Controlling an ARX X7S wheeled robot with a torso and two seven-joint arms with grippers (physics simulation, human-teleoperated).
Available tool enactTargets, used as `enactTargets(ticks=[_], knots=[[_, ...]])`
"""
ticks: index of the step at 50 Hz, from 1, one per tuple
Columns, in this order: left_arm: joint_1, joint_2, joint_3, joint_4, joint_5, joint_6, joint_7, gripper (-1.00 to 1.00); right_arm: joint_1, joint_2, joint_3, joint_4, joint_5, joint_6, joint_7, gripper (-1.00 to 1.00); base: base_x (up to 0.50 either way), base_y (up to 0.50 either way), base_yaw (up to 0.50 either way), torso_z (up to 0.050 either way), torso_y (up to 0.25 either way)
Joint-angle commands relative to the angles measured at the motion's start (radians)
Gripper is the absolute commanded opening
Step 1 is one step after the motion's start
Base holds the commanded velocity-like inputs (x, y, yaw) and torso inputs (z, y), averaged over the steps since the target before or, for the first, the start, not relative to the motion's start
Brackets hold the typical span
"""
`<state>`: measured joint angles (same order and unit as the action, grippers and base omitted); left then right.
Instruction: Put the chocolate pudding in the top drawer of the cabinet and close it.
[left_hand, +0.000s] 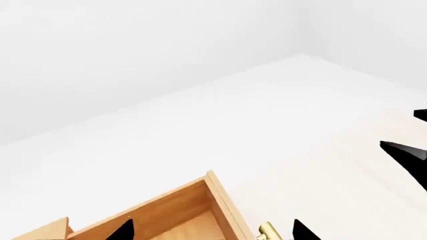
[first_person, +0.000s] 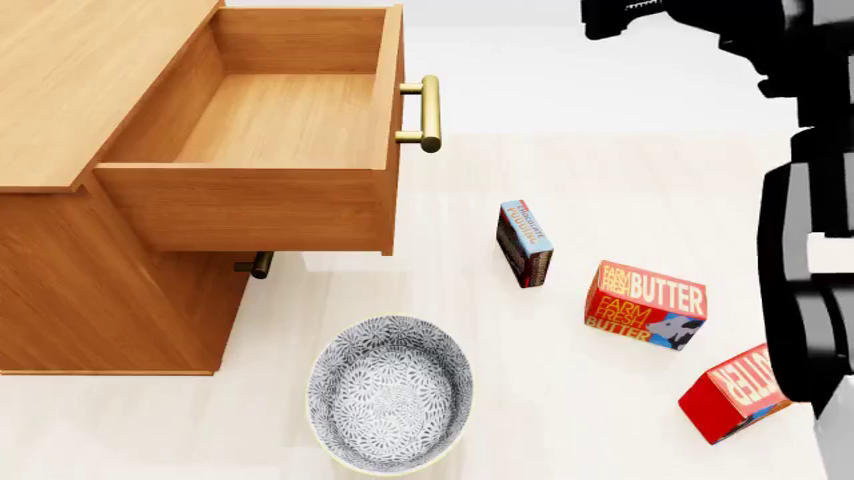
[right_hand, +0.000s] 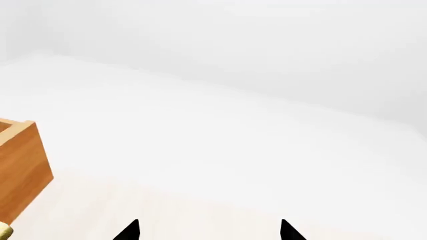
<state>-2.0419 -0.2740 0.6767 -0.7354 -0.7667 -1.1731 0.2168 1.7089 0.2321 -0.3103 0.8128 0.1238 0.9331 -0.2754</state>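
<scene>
Chocolate pudding (first_person: 525, 243): on edge on the floor (first_person: 601, 180), long axis running away from the camera, right of open top drawer (first_person: 287, 120).
Left fingers (left_hand: 123, 231): spread, empty, above drawer.
Right fingers (right_hand: 130, 231): spread, empty, pudding out of their view.

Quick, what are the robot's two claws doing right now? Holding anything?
Left gripper: open, holding nothing.
Right gripper: open, holding nothing.

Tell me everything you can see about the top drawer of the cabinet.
The top drawer is light-brown wood with a plain wooden interior, pulled fully open and empty. A horizontal brass bar handle sits on its front panel. It projects from the cabinet above the floor. Nothing touches it; the chocolate pudding stands apart on the floor.
</scene>
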Motion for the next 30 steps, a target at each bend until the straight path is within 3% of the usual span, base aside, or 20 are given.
enactTargets(ticks=[1,9,30], knots=[[0.059,-0.114,-0.069,0.125,0.022,0.118,-0.116,1.0,-0.054,0.052,-0.06,-0.188,0.022,0.184,-0.087,1.0,0.0,0.0,0.0,0.0,0.0],[0.088,-0.154,-0.13,0.173,0.044,0.186,-0.229,1.0,-0.073,0.068,-0.127,-0.233,0.046,0.27,-0.171,1.0,0.0,0.0,0.0,0.0,0.0],[0.098,-0.173,-0.13,0.207,0.07,0.204,-0.279,1.0,-0.181,0.051,-0.206,-0.287,0.089,0.324,-0.243,1.0,0.0,0.0,0.0,0.0,0.0]])
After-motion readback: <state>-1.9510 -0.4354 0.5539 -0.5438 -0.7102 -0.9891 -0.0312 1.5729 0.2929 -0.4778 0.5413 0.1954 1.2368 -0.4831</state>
